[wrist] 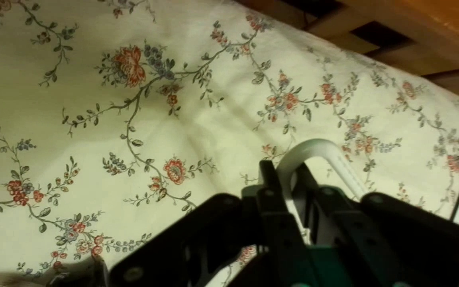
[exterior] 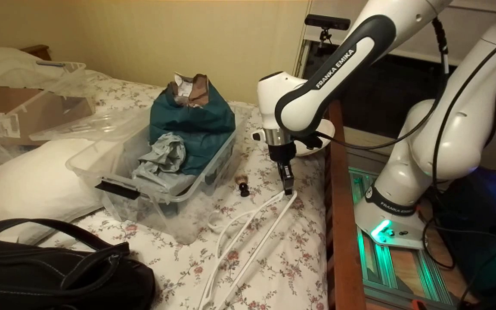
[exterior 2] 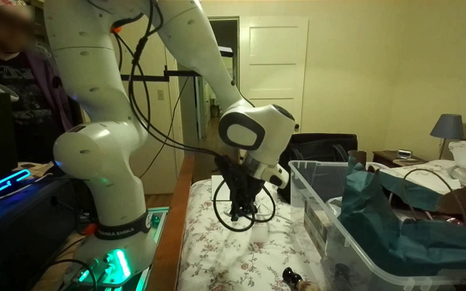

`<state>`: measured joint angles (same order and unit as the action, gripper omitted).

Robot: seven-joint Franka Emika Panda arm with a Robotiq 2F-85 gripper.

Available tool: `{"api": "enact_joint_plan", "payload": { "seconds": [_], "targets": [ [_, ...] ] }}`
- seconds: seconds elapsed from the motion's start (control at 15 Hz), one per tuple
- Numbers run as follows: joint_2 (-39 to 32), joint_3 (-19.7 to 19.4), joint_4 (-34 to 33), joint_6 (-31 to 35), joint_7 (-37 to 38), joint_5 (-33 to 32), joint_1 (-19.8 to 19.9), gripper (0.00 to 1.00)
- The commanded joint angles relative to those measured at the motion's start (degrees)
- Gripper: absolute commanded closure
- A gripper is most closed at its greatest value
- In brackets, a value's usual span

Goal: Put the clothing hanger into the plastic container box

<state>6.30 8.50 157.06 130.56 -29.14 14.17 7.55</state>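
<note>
The clothing hanger [exterior: 260,246] is thin and white. In an exterior view it stretches from the gripper toward the bottom edge, its hook side toward the box, its lower end cut off. My gripper [exterior: 289,189] points down beside the box, its fingers closed on one rounded end of the hanger. In the wrist view the hanger's bend [wrist: 315,147] passes between the black fingertips [wrist: 287,171]. In another exterior view cables mostly hide the gripper [exterior 2: 243,212]. The clear plastic container box [exterior: 153,219] stands on the bed, and it also shows here [exterior 2: 322,182].
A teal paper bag [exterior: 192,125] and grey plastic [exterior: 166,155] fill much of the box. A shaving brush [exterior: 243,187] lies between box and gripper. A black bag [exterior: 58,275], a white pillow [exterior: 50,185] and a cardboard box [exterior: 58,107] are near. A wooden rail [exterior: 343,241] edges the bed.
</note>
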Motion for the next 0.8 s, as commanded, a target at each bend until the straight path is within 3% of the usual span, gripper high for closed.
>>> {"api": "enact_joint_plan", "payload": {
  "seconds": [0.0,0.13,0.2,0.4,0.53,0.73],
  "targets": [
    [11.92,-4.33,-0.04,-11.3,4.07,0.11,-5.53,0.95],
    [19.54,-6.25,3.12,-15.84,4.47,1.09,-8.01,0.94],
    [19.78,-7.15,0.15,-19.87,4.82,1.05,-9.03,0.95],
    [27.92,-9.29,2.59,-27.26,4.02,2.48,-12.31,0.94],
    [29.47,-10.51,0.19,-32.38,3.3,4.27,-14.41,0.94],
    [34.28,-11.36,0.81,-30.79,3.11,8.35,-16.41,0.94]
  ]
}}
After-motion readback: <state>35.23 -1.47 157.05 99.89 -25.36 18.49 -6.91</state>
